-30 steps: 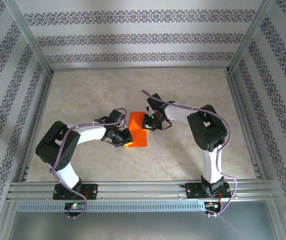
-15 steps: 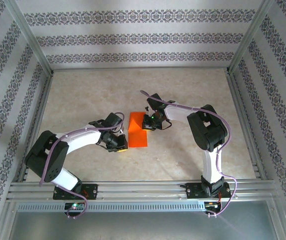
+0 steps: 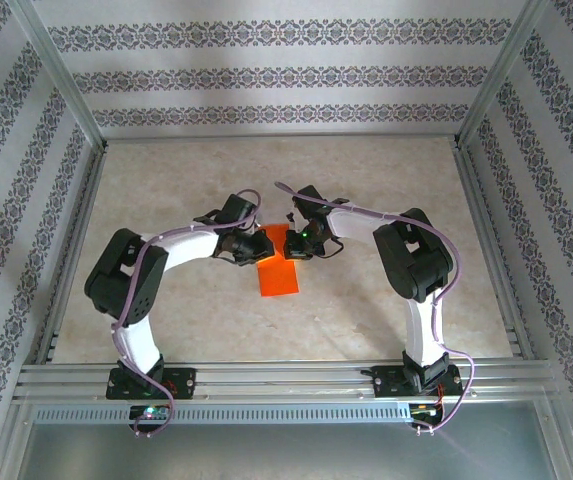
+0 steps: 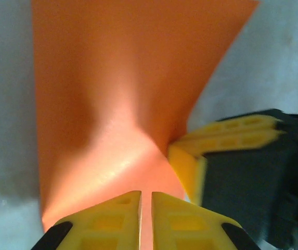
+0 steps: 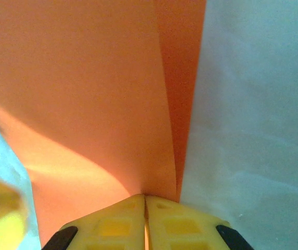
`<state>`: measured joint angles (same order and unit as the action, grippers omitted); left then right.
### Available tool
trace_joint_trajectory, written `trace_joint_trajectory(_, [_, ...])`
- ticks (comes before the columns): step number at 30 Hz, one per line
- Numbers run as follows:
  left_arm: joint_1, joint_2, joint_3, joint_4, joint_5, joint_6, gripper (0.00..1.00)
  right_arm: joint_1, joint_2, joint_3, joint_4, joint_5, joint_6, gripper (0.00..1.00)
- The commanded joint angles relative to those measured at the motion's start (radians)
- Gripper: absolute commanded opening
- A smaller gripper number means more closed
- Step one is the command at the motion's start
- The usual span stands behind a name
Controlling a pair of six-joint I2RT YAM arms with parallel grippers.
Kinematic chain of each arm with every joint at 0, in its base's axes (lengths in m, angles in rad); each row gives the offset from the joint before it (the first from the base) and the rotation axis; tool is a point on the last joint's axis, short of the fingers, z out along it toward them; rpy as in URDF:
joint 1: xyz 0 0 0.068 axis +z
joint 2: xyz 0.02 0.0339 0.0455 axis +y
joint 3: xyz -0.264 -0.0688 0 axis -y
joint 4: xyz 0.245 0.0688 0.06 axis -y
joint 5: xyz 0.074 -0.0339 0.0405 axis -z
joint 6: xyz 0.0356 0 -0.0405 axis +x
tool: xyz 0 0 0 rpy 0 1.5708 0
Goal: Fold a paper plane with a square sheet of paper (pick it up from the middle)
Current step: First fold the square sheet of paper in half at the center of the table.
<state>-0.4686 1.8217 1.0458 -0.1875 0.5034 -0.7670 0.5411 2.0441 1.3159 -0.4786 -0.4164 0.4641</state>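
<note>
Orange-red square sheet of paper (image 3: 279,272) looks folded in half only; nose and wings not started. Only my right gripper (image 5: 145,198) pinched tight on its right edge.

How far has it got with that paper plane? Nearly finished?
Early days. Done: the thin orange-red sheet of paper looks folded once, lying as a narrow strip with two layers showing. In hand: only the right gripper pinches its right edge, which curves upward. Left: the pointed nose and wings; no plane shape yet.
</note>
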Motion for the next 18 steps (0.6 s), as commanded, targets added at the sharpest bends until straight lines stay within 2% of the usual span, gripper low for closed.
trace_joint_trajectory(1, [0.021,0.034,0.016,0.024,0.018,-0.016,0.13,-0.006,0.123,-0.066,-0.153,0.188,-0.016,0.1])
trace_joint_trajectory(8, [0.092,0.071,-0.042,-0.023,-0.085,-0.029,0.12,-0.013,0.135,-0.058,-0.188,0.225,-0.026,0.1])
trace_joint_trajectory(15, [0.195,-0.013,-0.085,-0.056,-0.077,0.025,0.13,-0.029,0.142,-0.061,-0.207,0.254,-0.038,0.1])
trace_joint_trajectory(18, [0.187,-0.082,-0.078,0.006,-0.036,0.027,0.11,-0.03,0.14,-0.058,-0.209,0.251,-0.038,0.1])
